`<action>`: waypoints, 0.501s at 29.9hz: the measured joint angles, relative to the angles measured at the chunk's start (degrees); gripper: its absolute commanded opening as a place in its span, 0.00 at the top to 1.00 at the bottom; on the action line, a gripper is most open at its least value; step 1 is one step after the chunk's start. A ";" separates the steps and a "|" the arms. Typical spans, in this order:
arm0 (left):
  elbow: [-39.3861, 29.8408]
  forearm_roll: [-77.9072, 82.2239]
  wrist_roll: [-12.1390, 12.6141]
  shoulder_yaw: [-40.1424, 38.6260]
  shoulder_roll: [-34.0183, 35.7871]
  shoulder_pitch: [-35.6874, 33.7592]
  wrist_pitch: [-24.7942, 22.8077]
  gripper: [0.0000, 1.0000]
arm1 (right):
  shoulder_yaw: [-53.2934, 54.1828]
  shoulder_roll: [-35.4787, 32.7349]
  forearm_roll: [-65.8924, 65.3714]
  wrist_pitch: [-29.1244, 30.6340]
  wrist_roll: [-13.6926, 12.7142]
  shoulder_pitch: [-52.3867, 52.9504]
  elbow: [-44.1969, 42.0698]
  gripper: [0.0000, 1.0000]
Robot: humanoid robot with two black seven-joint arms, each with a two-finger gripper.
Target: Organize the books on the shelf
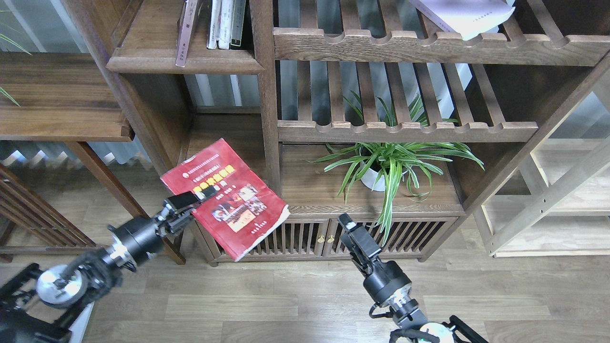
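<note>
My left gripper [193,199] is shut on the left edge of the bright red book [233,209], which has a yellow title and photos. It holds the book tilted in the air in front of the bookcase's low left compartment. My right gripper [345,223] hangs apart from the book, lower right of it, with nothing in it; its fingers cannot be told apart. A thick white-lavender book [464,16] lies on the top slatted shelf at the right. The solid moulded shelf [186,63] is at the upper left.
Thin pale-spined books [221,24] stand on the moulded shelf. A potted spider plant [386,162] fills the lower middle compartment above a slatted cabinet [305,238]. A pale wood rack [557,200] stands right, and a dark side table [57,95] left.
</note>
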 measured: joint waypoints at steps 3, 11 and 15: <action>-3.63 8.53 0.00 -6.63 2.21 0.07 0.00 0.98 | 0.64 0.01 0.05 0.00 0.00 0.22 -0.97 0.01; -18.01 23.75 0.00 -18.95 11.81 0.14 0.00 0.97 | 0.64 0.01 0.55 0.00 -0.01 3.14 -2.90 0.01; -21.92 25.35 0.00 -22.66 14.26 0.05 0.00 0.98 | 0.21 0.01 0.59 0.00 -0.01 3.74 -3.50 0.01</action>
